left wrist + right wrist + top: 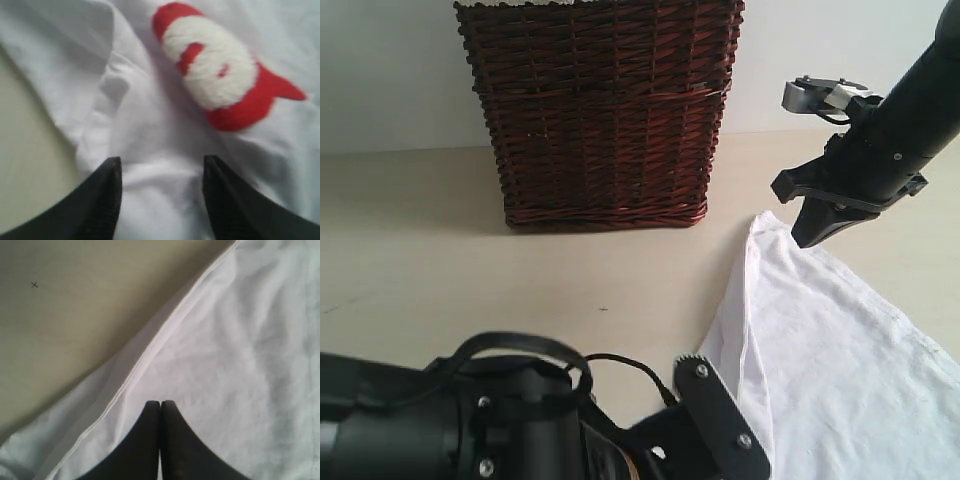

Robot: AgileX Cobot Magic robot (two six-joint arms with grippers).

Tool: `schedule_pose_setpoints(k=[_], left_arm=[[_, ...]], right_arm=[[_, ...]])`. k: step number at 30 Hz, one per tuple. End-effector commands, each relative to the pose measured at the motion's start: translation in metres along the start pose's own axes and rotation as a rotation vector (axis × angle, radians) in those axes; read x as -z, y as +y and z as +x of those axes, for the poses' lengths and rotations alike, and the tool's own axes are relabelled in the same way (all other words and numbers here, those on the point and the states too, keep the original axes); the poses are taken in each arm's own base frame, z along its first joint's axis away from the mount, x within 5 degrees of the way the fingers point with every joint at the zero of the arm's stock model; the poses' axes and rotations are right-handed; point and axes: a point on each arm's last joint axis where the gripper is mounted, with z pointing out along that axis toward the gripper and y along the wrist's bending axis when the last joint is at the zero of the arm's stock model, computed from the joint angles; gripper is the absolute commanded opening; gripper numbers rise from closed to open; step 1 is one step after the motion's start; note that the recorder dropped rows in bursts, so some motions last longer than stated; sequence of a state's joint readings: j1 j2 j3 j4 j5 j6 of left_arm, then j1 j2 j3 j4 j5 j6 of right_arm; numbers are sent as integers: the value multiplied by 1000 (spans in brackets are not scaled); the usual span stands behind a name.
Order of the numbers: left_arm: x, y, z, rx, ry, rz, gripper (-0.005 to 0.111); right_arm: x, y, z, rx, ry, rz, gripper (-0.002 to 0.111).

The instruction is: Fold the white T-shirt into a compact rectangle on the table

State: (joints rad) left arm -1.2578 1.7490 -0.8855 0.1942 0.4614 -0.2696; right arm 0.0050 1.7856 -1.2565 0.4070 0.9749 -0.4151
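Nearest, my black left pincer (720, 420) sits beside the large white cotton T-shirt (840, 370) on the pale beige table (420, 240). Left wrist: jaws released, straddling cloth, probably to pinch a fold. Right wrist: right pincer (160, 407) clenched, seemingly empty, over the shirt.

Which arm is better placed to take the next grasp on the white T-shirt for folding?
Probably the left. The left gripper has its fingers open over the white T-shirt beside the fuzzy strip, ready to close. The right gripper is shut over the cloth and must open first.

Basket (600, 110) blocks the back; table (410, 230) open leftward.
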Motion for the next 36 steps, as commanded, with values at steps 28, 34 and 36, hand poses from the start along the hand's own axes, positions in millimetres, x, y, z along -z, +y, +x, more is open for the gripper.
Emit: schedule_pose_setpoints(k=[28,34,36], left_arm=[[3,131,19,328,52,-182,0],[45,79,3,202,-65,-43,0],[50,58,3,141,-112,7,0]], right_arm=[[-68,-36,14,-65,281,110,0],[-74,-38,13,-68,280,107,0],[-74,-38,13,-68,279,107,0]])
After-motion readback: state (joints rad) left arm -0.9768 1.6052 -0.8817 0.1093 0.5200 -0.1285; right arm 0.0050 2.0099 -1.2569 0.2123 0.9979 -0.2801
